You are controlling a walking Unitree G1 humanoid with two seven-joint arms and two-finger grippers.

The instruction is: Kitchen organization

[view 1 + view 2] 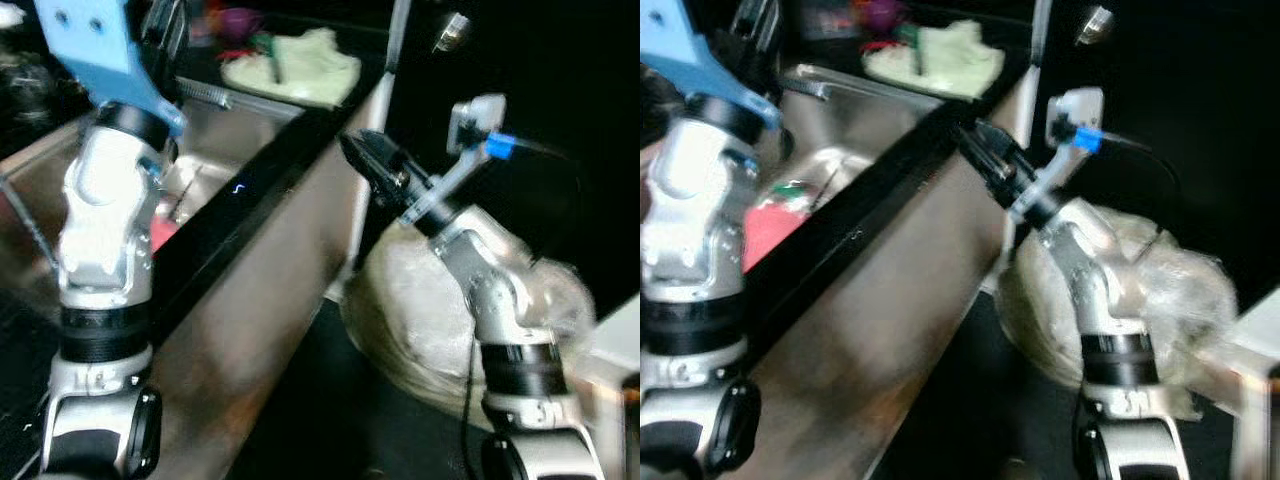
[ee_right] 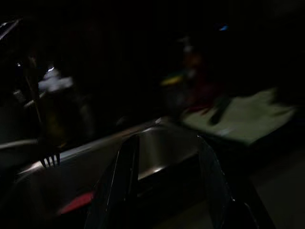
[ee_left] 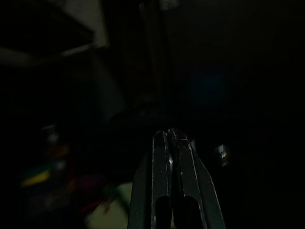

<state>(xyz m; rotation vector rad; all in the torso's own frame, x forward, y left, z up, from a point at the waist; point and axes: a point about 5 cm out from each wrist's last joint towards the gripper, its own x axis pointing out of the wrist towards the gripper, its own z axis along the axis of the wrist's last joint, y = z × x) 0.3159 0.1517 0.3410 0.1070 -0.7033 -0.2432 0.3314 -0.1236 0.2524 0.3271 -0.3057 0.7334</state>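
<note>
A steel sink (image 1: 222, 128) is set in a dark counter, with a red item (image 1: 770, 228) lying in the basin. A pale green cloth (image 1: 296, 66) lies on the counter behind the sink. My left arm is raised over the sink's near side. In its dark wrist view the left gripper (image 3: 171, 136) is shut, with a thin metal handle between the fingers. My right gripper (image 1: 356, 152) hovers by the counter's black front edge (image 1: 262, 188), pointing toward the sink. It is open and empty (image 2: 167, 142). A fork (image 2: 49, 160) shows at the sink rim.
A translucent white plastic bag (image 1: 415, 300), full and rounded, sits low under my right arm. A metal rim runs along the back of the sink. Blurred colourful items (image 1: 238, 22) stand on the counter behind the cloth. The cabinet front (image 1: 270, 330) slopes down below the counter.
</note>
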